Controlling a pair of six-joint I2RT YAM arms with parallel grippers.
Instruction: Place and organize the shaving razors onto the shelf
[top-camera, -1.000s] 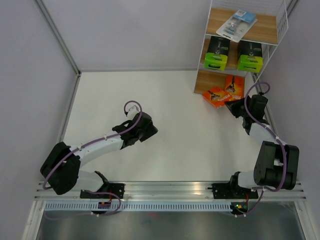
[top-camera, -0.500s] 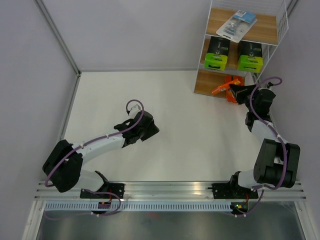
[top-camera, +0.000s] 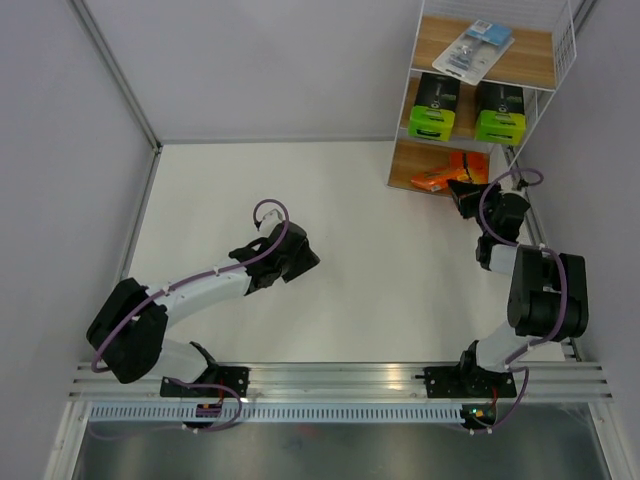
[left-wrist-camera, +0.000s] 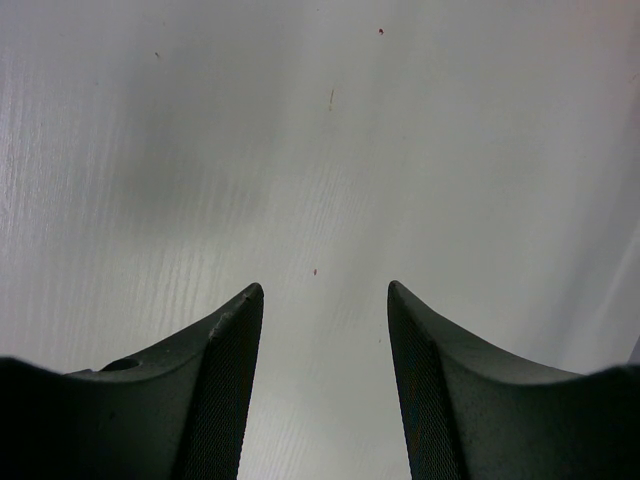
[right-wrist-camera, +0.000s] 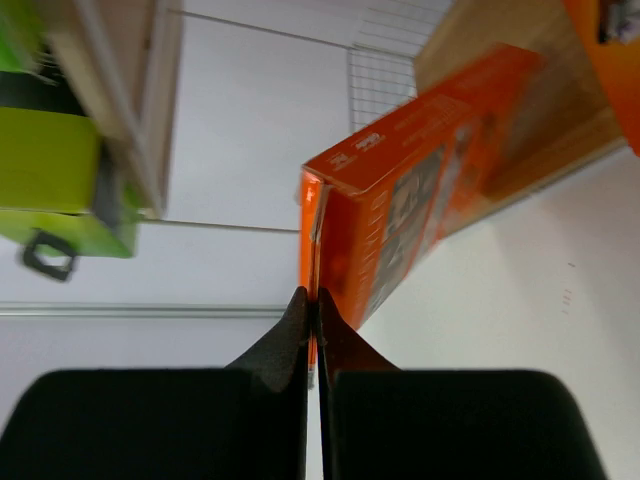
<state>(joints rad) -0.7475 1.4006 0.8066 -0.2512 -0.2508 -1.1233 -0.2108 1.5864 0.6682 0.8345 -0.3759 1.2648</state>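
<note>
The shelf (top-camera: 437, 40) stands at the back right. The clear blister with blue card (top-camera: 475, 48) lies on its top board. Two black boxes with lime-green ends (top-camera: 432, 108) (top-camera: 498, 112) sit on the middle board. My right gripper (top-camera: 462, 188) is shut on the thin edge of an orange pack (top-camera: 436, 179), held at the bottom board. In the right wrist view the gripper (right-wrist-camera: 312, 295) pinches this pack (right-wrist-camera: 400, 190) on edge. A second orange pack (top-camera: 472, 163) lies beside it and shows in the right wrist view (right-wrist-camera: 610, 60). My left gripper (top-camera: 300, 258) is open and empty.
The left wrist view shows my left gripper (left-wrist-camera: 323, 290) over bare white table (left-wrist-camera: 320, 120). A grey wall stands close behind and right of the shelf. A lime-green box end (right-wrist-camera: 50, 190) hangs over the middle board, above the held pack.
My right gripper has shifted the orange pack a little at the bottom board, turning it on edge. The left arm has barely moved.
</note>
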